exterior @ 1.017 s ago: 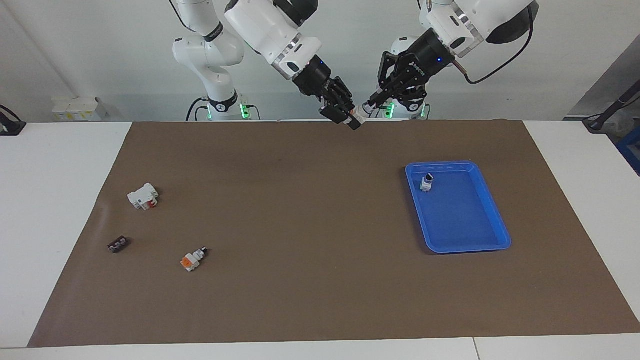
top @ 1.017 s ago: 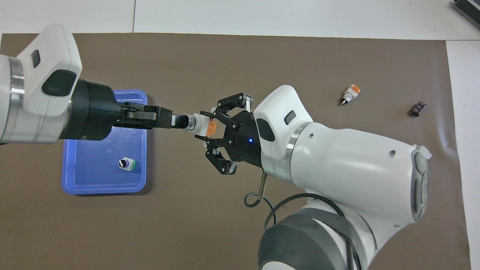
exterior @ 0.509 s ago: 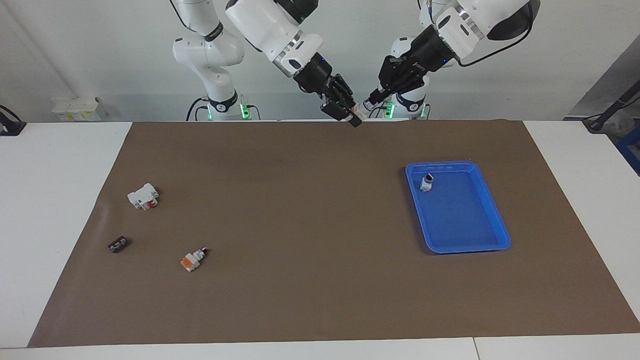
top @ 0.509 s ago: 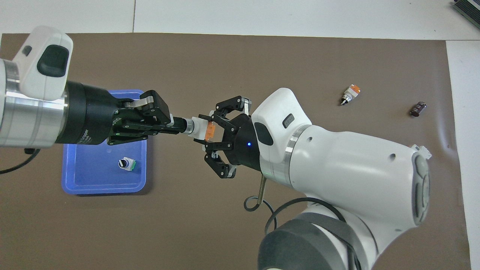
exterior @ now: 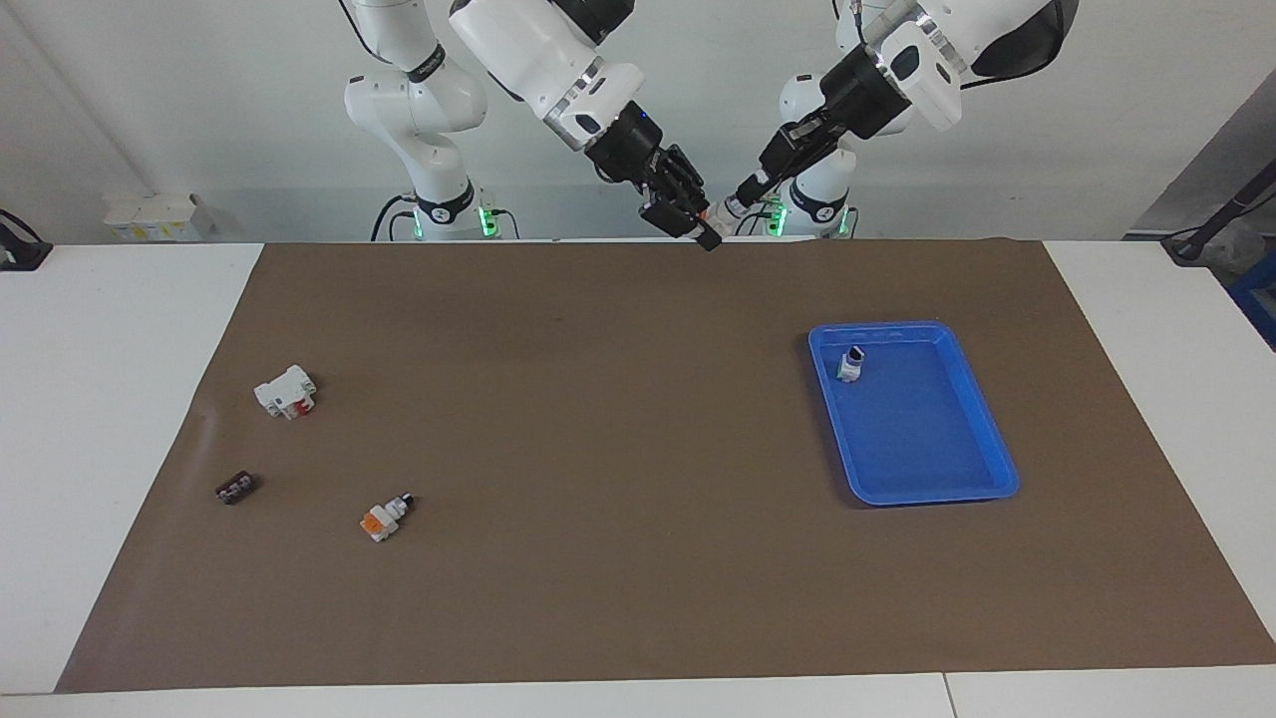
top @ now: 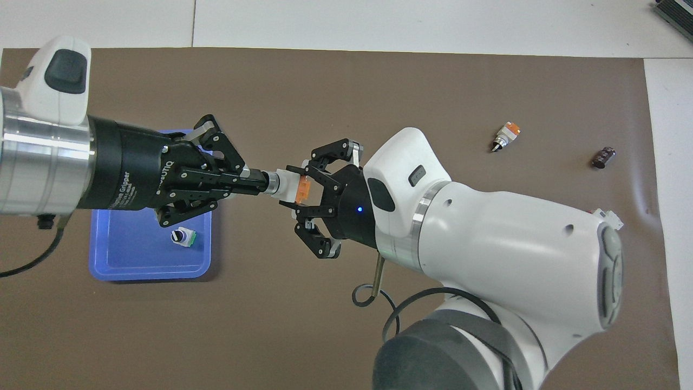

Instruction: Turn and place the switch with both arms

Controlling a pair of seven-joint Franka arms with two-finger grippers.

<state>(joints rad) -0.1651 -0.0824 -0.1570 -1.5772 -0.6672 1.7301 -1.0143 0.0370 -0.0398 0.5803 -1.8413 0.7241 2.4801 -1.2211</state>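
Note:
The switch, with a white body, an orange block and a black knob, is held up in the air between both grippers, over the middle of the brown mat; it also shows in the facing view. My right gripper is shut on its white body at the orange end. My left gripper is shut on its black knob and points straight at the right gripper.
A second switch of the same kind lies on the mat. Near it are a white block with a red part and a small black piece. A blue tray holds a small white and green part.
My left gripper has turned about its own axis while shut on the knob. My right gripper has kept its hold and hardly moved.

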